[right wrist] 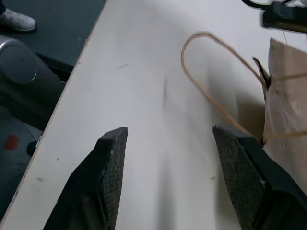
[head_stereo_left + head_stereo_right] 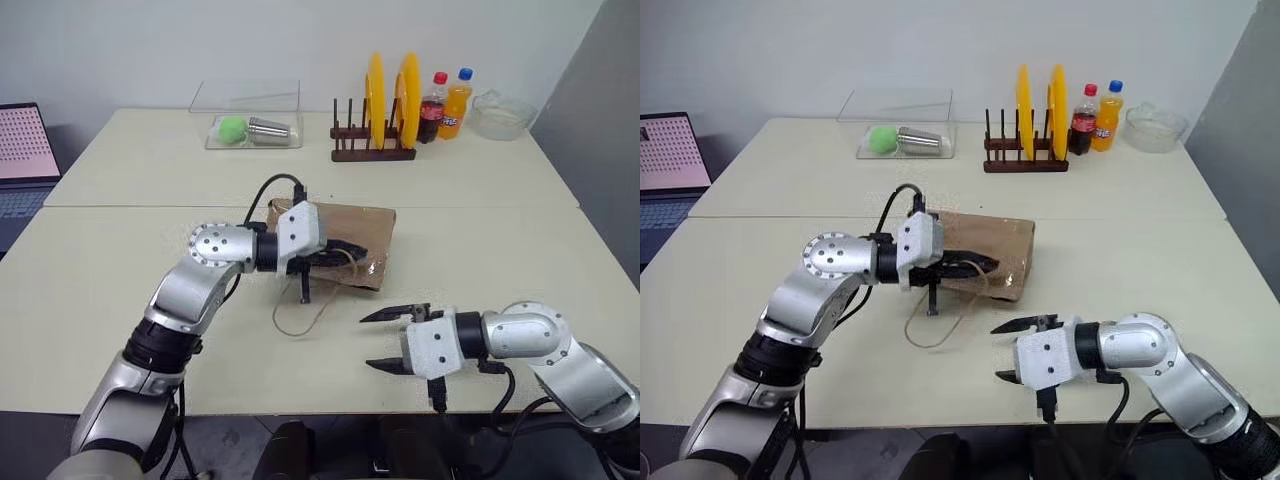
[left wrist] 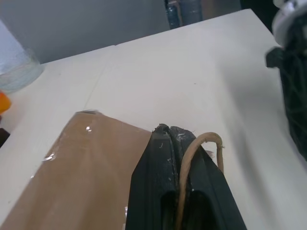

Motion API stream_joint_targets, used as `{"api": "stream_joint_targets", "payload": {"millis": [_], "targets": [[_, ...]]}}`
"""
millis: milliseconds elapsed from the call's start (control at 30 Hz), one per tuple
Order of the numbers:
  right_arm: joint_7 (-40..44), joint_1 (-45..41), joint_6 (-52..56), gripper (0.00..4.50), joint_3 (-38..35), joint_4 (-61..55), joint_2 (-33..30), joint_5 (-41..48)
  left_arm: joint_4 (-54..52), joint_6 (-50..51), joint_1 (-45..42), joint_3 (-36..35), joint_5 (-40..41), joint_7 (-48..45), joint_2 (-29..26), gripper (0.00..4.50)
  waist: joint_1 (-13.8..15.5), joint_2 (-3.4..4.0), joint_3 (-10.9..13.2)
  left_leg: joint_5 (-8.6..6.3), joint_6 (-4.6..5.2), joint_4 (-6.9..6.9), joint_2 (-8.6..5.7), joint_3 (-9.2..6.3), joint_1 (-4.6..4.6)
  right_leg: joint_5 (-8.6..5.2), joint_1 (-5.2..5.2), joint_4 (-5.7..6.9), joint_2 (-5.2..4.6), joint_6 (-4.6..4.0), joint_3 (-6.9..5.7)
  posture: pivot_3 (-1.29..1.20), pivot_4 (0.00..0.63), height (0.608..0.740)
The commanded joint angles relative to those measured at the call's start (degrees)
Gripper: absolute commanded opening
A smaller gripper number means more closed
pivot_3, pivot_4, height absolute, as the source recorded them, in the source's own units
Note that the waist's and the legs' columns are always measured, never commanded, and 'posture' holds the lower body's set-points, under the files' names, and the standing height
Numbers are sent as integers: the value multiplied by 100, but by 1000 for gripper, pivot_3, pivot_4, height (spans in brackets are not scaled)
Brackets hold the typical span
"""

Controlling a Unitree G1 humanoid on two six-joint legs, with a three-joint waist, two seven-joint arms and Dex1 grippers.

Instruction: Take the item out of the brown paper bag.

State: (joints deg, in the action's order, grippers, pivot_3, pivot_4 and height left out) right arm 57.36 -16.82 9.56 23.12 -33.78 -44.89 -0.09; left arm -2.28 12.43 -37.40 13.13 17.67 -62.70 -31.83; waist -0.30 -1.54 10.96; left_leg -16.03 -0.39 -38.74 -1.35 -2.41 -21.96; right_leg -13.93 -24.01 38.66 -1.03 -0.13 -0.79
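The brown paper bag (image 2: 345,240) lies flat just above the middle of the left eye frame, on the near one of two pale tables (image 2: 120,290). The small white bottle cannot be seen from outside the bag. One thin loop handle (image 2: 300,320) trails onto the table just below the bag's near edge; the other handle (image 3: 189,163) runs between the closed fingers of the left gripper (image 2: 350,250), which is pinched tight on it over the bag's near-right part. The right gripper (image 2: 385,340) sits lower and right of centre — fingers spread moderately wide, holding nothing, just above the table and apart from the bag. Along the top of the frame, left to right: a clear box (image 2: 250,115) with a green ball (image 2: 232,127) and a metal cup (image 2: 268,130), a wooden rack (image 2: 372,150) with two yellow plates (image 2: 392,95), a cola bottle (image 2: 433,108), an orange soda bottle (image 2: 456,105) and a glass bowl (image 2: 502,115). A laptop (image 2: 25,160) sits at the left edge.
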Motion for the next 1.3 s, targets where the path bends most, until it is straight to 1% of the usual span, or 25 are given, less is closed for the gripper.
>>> {"api": "stream_joint_targets", "payload": {"millis": [33, 200, 367, 500, 633, 700, 767, 933, 967, 1167, 1300], "targets": [[-249, -433, -574, 2953, 312, 449, 360, -681, 137, 33, -345, -178, 81, 30, 164, 34, 1, 0, 0, 0, -1, -1, 0, 0, 0, 0, 0, 2, 0, 0, 0, 0, 150, 740], [-528, -912, -1070, 2953, 703, 1274, 899, -1469, 514, -76, -622, -182, -13, -4, 329, 34, 12, -1, 0, 2, -3, -2, -3, 0, -1, 1, -2, 6, -1, -2, 3, 0, 150, 740], [-850, -1197, -1356, 2953, 968, 1777, 1406, -2124, 732, -202, -738, -168, -71, -43, 406, 34, 8, -1, 0, 2, -4, -3, -3, -1, 0, 1, -5, 15, -1, -3, 4, 0, 150, 740], [-1102, -1351, -1517, 2953, 1132, 2026, 1804, -2508, 801, -273, -730, -168, -118, -83, 430, 34, 8, -1, -1, 2, -4, -3, -3, -1, 0, 4, -6, 19, -1, -7, 5, 0, 150, 740], [-1198, -1453, -1661, 2953, 1230, 2252, 2063, -2741, 903, -310, -785, -173, -146, -79, 457, 34, 6, -1, -1, 2, -4, -3, -3, -2, 0, 8, -6, 20, -1, -15, 4, 0, 150, 740], [-1199, -1472, -1705, 2545, 1233, 2383, 2120, -2784, 944, -303, -833, -180, -152, -67, 477, 0, 6, -1, -1, 2, -4, -4, -4, -1, -1, 14, -6, 19, -2, -24, 5, 0, 150, 740], [-1123, -1468, -1747, 2021, 1253, 2483, 2131, -2814, 968, -241, -894, -203, -138, -33, 500, 0, 5, -1, -1, 2, -4, -5, -6, -1, -1, 15, -6, 19, -2, -26, 5, 0, 150, 740], [-1080, -1377, -1721, 133, 1313, 2664, 2185, -2921, 1095, 23, -1141, -281, -109, 155, 573, 0, 2, -1, -1, 2, -3, -6, -5, -1, 0, 14, -6, 21, -2, -25, 4, 0, 150, 740], [-1084, -1351, -1716, 56, 1322, 2694, 2186, -2939, 1118, 89, -1196, -293, -112, 191, 586, 0, 2, -1, -1, 2, -3, -6, -5, -1, 0, 14, -6, 21, -2, -25, 4, 0, 150, 740], [-1080, -1160, -1703, 56, 1377, 2840, 2122, -3099, 1450, 436, -1649, -384, -244, 582, 727, 0, 1, -1, -1, 2, -3, -6, -6, -2, -1, 10, -6, 21, -2, -17, 3, 0, 150, 740], [-1010, -1001, -1784, 56, 1402, 2831, 1963, -3166, 2153, 543, -2266, -447, -481, 990, 899, 0, 5, -2, 0, 2, -3, -7, -7, -3, -2, 7, -6, 21, -2, -12, 3, 0, 150, 740]]}}
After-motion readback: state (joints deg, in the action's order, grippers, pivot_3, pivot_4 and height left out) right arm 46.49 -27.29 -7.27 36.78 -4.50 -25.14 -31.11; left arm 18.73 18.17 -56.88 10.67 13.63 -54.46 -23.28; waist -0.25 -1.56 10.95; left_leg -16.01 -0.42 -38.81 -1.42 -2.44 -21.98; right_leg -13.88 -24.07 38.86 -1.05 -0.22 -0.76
